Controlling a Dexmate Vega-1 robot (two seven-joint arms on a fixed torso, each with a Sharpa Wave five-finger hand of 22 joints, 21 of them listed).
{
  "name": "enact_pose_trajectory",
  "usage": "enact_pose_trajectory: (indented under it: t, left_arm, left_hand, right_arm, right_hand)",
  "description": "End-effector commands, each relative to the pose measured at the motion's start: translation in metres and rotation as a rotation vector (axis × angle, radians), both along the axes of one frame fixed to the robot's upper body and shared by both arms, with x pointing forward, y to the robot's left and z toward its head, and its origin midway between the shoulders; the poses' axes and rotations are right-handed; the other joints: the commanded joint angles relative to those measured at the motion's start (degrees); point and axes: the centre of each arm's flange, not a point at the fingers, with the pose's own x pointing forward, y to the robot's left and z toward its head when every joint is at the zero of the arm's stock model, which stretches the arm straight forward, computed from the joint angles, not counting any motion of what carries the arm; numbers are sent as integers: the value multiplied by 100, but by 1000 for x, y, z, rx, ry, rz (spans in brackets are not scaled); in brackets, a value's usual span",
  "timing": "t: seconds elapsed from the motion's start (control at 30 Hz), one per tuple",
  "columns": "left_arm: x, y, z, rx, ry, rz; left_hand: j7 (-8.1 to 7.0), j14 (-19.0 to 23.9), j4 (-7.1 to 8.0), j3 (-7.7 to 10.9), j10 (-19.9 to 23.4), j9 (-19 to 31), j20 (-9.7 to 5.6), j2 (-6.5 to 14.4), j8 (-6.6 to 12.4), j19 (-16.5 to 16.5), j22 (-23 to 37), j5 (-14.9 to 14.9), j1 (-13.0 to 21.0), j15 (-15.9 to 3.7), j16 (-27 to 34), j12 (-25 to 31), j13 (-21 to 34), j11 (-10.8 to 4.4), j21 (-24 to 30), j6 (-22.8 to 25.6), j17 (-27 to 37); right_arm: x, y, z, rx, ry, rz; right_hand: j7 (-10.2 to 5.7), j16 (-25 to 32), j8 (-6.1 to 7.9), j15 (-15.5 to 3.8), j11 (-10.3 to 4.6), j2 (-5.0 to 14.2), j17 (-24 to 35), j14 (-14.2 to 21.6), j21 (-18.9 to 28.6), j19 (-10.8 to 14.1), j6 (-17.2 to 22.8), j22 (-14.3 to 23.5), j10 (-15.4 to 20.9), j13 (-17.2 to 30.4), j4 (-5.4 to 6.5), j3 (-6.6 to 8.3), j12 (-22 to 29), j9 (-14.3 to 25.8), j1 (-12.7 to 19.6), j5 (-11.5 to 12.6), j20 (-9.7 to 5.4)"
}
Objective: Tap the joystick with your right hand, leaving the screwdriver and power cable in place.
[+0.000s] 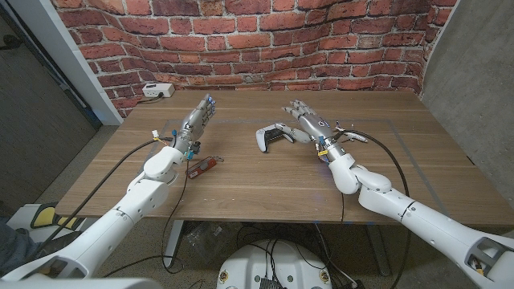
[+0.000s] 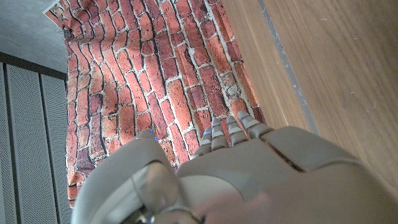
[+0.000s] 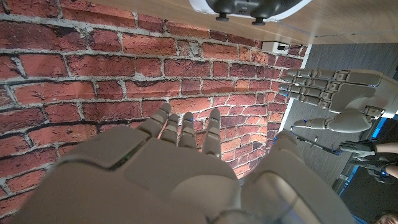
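The joystick [image 1: 271,136] — a white game controller with dark sticks — lies on the wooden table [image 1: 265,177] a little right of its middle. The right hand [image 1: 307,121] is just to the right of it, fingers extended and spread, holding nothing; from the head view I cannot tell whether the fingertips nearest the controller touch it or stop just short. In the right wrist view the palm of the right hand [image 3: 180,174] takes up the lower part and the joystick [image 3: 249,7] is cut off at the picture's edge, so only part of its white shell and dark top shows.

The left hand [image 1: 197,122] is over the left half of the table, fingers straight and close together, gripping nothing; it is raised clear of the table. It also shows in the right wrist view [image 3: 333,96], fingers stretched out.

The screwdriver [image 1: 201,166] — red and small — lies near the left forearm, towards the near edge; its tip is hard to make out. A white power strip [image 1: 157,91] sits at the far left corner against the brick wall [image 1: 241,40], its cable too small to trace.
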Motion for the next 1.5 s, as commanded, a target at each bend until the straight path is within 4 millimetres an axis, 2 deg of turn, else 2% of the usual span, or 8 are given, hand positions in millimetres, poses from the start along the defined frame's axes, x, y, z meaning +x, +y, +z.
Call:
enact_pose_trajectory:
  t: [0.03,0.23,0.37,0.43,0.73,0.83,0.93,1.5]
  left_arm:
    - [2,2,-5,-10,19,-2]
    - [2,1,-3,-5,18,-6]
    - [2,1,-3,2,19,-6]
    - [2,1,-2,3,19,-4]
    - [3,2,-2,7,16,-1]
    - [3,2,-2,9,18,1]
    - [3,1,-2,9,20,4]
    - [4,3,-1,15,18,10]
  left_hand:
    - [-6,-3,9,69,28,12,-14,47,-10,-52,28,-7,5,24,5,-10,34,-27,-15,5,12]
    - [-9,8,-3,246,41,12,-17,180,-1,-53,29,51,80,25,8,-10,34,-23,-11,41,10]
    - [-13,18,-94,889,67,9,-17,230,-4,-51,30,322,412,21,4,-14,32,-26,0,73,5]
    - [-20,16,-103,997,76,10,-22,227,-4,-55,30,365,461,21,2,-13,32,-31,1,81,5]
    - [-25,27,-122,1182,67,10,-18,205,-11,-63,31,434,544,13,4,-21,33,-30,2,76,5]
    - [-26,28,-177,1400,72,10,-20,206,-11,-64,27,522,667,15,-1,-22,32,-27,2,87,1]
    - [-32,24,-188,1462,64,10,-22,202,-13,-68,28,545,697,19,-3,-27,32,-23,2,84,1]
    - [-33,7,-206,1632,47,11,-19,141,-28,-100,29,601,757,24,-10,-35,33,-21,-5,60,2]
  right_arm:
    - [5,6,0,-54,25,-26]
    - [9,10,-2,-76,55,-41]
    - [11,12,-1,-88,73,-52]
    - [13,13,-1,-91,82,-58]
    - [19,12,0,-103,121,-78]
    - [21,13,0,-104,129,-76]
    - [22,15,0,-110,132,-75]
    - [32,19,-6,-136,150,-101]
  right_hand:
    - [-46,17,47,28,-4,46,5,-48,6,-58,72,7,-44,26,-5,57,8,21,22,8,26]
    - [13,10,-1,54,-10,62,3,-116,4,-138,-18,11,-65,27,-14,65,11,20,31,2,74]
    - [17,15,-22,57,18,64,3,-138,3,-189,-60,12,-93,27,-16,65,8,19,28,-3,94]
    - [38,14,-41,59,40,68,3,-169,6,-222,-107,14,-142,28,-17,65,-5,20,27,-7,104]
    - [44,20,-55,46,50,82,2,-189,11,-261,-145,15,-180,28,-23,72,-10,20,35,-11,119]
    - [44,21,-56,46,47,87,2,-193,13,-268,-149,15,-195,29,-25,76,-13,20,38,-11,122]
    - [42,25,-58,52,61,104,0,-196,15,-284,-158,16,-203,29,-28,85,-11,21,49,-11,137]
    - [-5,38,-20,57,-88,203,-4,-237,44,-326,-68,18,-221,30,-56,147,12,21,124,-20,150]
